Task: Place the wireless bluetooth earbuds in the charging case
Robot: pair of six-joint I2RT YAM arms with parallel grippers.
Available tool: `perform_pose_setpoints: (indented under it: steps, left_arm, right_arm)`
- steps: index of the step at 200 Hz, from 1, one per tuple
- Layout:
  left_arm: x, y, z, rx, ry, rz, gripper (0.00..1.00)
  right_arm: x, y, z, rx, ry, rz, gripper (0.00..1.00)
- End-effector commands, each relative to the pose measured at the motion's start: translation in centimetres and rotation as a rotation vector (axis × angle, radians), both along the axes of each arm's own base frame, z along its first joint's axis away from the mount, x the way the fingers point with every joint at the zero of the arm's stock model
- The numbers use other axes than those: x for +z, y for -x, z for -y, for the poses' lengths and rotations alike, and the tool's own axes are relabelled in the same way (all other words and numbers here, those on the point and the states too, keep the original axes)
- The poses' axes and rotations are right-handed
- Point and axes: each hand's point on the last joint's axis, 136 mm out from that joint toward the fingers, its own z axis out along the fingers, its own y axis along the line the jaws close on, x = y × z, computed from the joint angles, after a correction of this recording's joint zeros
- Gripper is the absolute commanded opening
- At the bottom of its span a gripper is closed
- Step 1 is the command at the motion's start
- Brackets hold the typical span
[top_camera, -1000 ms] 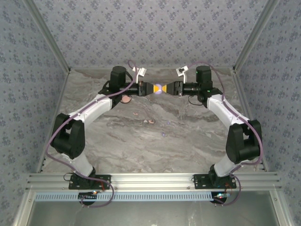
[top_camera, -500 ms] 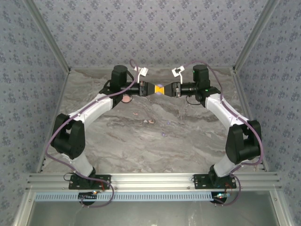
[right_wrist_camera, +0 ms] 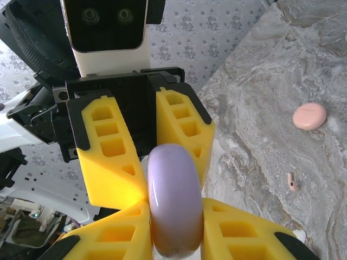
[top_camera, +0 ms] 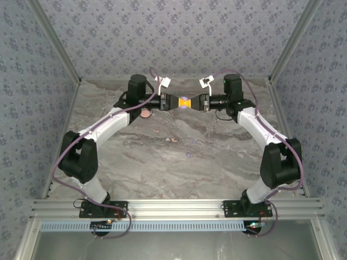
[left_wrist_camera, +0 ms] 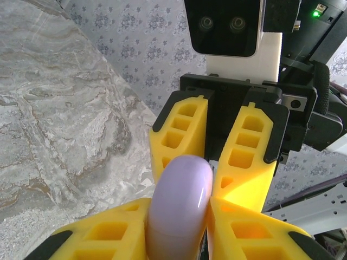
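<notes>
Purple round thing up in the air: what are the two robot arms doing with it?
The two arms meet above the grey marble table and hold one lilac round charging case between them. The left gripper and the right gripper each have yellow fingers pressed on its sides, like a hand-over. A pink round case and a tiny pink earbud lie on the table, not yet put away.
</notes>
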Motion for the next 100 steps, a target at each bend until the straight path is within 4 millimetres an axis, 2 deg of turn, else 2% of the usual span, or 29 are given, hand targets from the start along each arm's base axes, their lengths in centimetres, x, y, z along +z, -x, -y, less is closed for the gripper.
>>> perform_pose_setpoints:
  steps: [1,29,53,100]
  left_arm:
    - [3.00,1.25,-0.13,-0.029,0.026,0.072,0.28]
    - [2.96,1.27,-0.28,-0.026,0.024,0.068,0.29]
    - [3.03,1.46,-0.34,-0.027,0.025,0.072,0.34]
    - [3.13,1.58,-0.65,-0.026,0.028,0.074,0.39]
  right_arm:
    - [1.34,-0.35,0.68,-0.034,0.017,0.045,0.15]
    - [1.30,-0.06,0.70,-0.026,0.019,0.042,0.13]
    - [1.07,-0.24,0.98,-0.041,0.029,0.038,0.11]
    - [0.99,-0.47,1.28,-0.053,0.030,0.033,0.10]
